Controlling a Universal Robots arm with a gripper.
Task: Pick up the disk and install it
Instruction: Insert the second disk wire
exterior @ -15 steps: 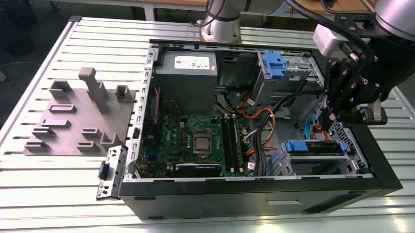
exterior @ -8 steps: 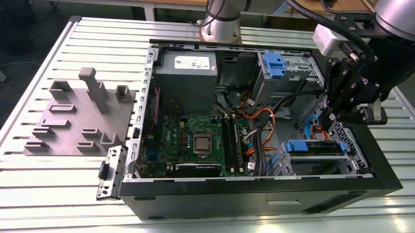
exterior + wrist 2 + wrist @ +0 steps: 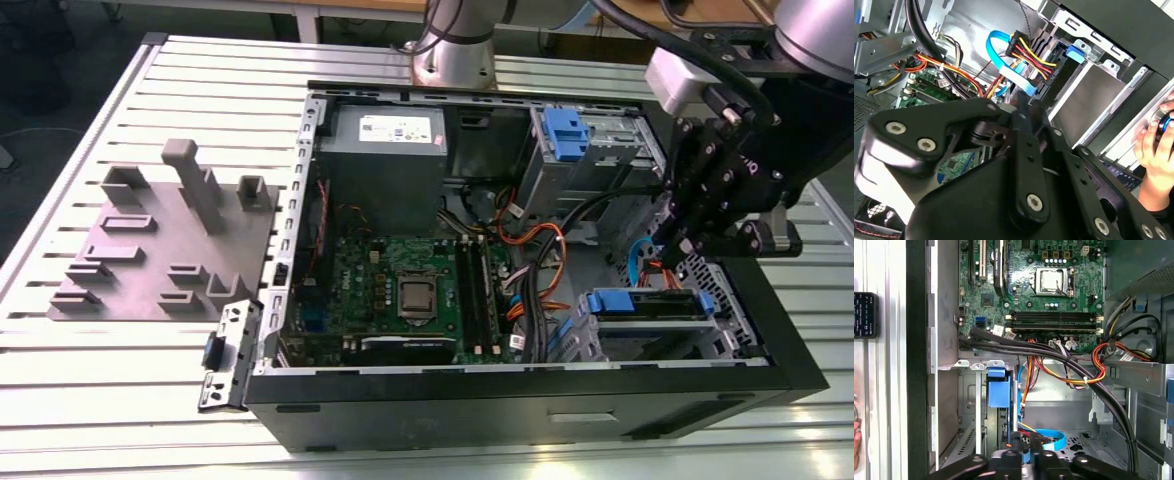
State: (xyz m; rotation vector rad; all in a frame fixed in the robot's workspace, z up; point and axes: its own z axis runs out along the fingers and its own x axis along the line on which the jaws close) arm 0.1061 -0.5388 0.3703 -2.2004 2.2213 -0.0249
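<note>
While poised over open case (image 3: 534,400), arm (image 3: 727,180) vertical, wrist down.

Around the open computer case

We see the black case (image 3: 534,400) lying open on a slatted metal table (image 3: 80,150), its green motherboard (image 3: 400,290) beside a grey power supply box (image 3: 387,135). Orange and red cables (image 3: 534,245) cross the middle. A grey block fixture (image 3: 160,250) sits at the exterior view's left.

Some legible text and labels
</note>
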